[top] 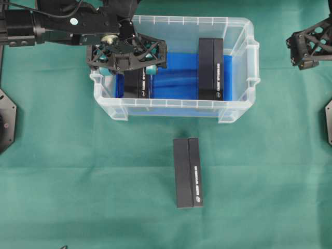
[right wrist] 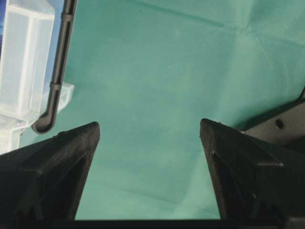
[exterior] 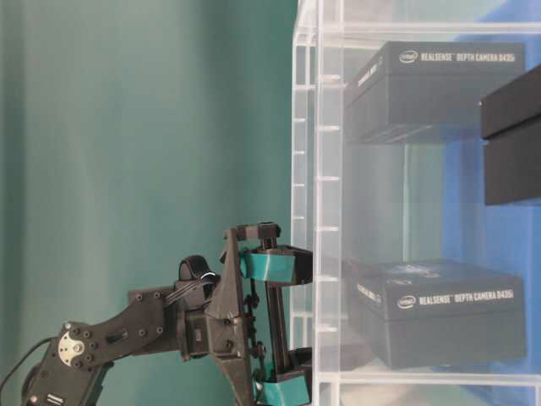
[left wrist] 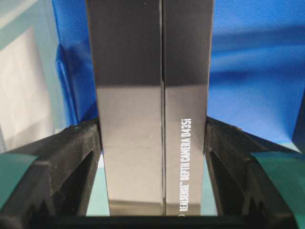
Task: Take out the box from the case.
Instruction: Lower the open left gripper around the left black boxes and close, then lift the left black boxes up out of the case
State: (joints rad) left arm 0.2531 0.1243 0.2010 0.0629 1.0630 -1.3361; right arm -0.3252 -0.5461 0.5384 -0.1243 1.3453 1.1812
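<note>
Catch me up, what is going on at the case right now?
The left gripper is down inside the case at its left end, jaws shut on the left box, which has not been lifted out. A second box stands in the right half of the case on the blue cloth. A third box already lies on the green table cover in front of the case. The right gripper hangs open over the table, off to the right, holding nothing.

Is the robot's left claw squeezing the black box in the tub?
Touching. The left wrist view shows both fingers of the left gripper pressed against the black box, no gap.
</note>
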